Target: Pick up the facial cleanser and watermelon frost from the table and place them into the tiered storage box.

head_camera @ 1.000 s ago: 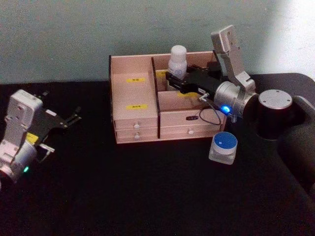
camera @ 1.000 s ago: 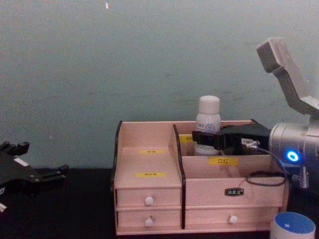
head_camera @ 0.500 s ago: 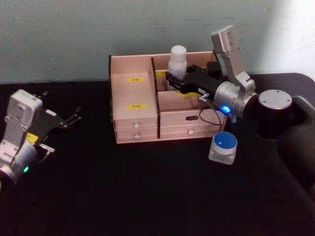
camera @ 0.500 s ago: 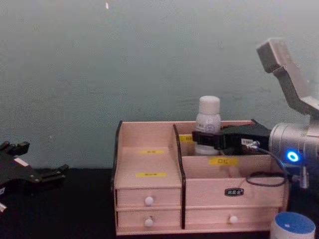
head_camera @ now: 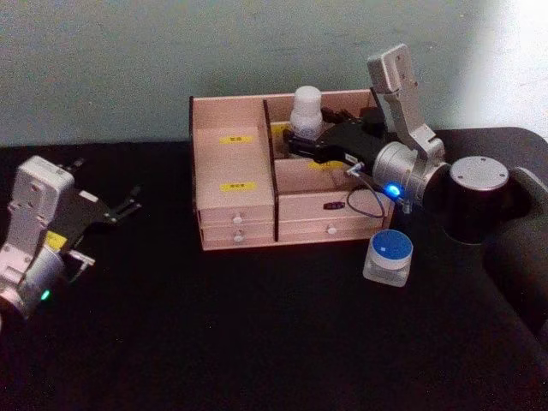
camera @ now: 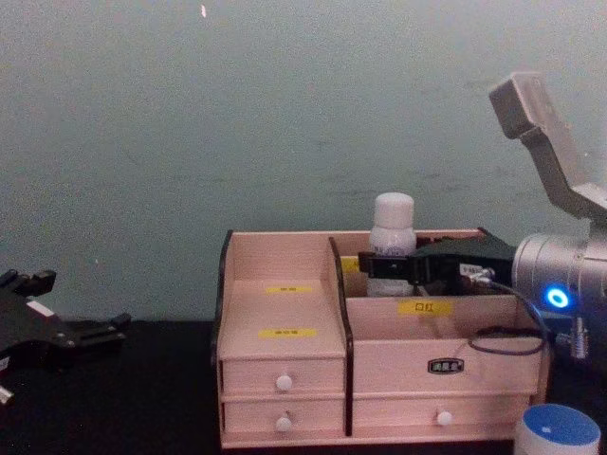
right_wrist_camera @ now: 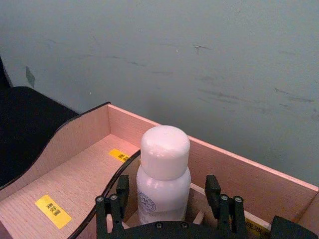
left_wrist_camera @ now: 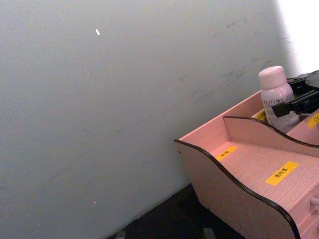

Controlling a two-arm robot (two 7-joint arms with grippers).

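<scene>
White bottle [head_camera: 306, 104]: stood upright in storage box's [head_camera: 214, 163] rear right compartment. Right hand [head_camera: 301, 137] straddled it, released. Left hand [head_camera: 120, 208] released, over tabletop's [head_camera: 257, 325] left.

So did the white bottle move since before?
Yes. The white bottle has sunk lower: its cap now sits closer to the back rim of the tiered storage box, between the right gripper's open fingers.

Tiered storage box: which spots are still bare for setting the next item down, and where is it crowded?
Bare: the tiered storage box's two left stepped shelves with yellow labels. Crowded: the right rear compartment, where the white bottle stands between the right gripper's open fingers. The black table is bare between the left gripper and the blue-lidded jar.
</scene>
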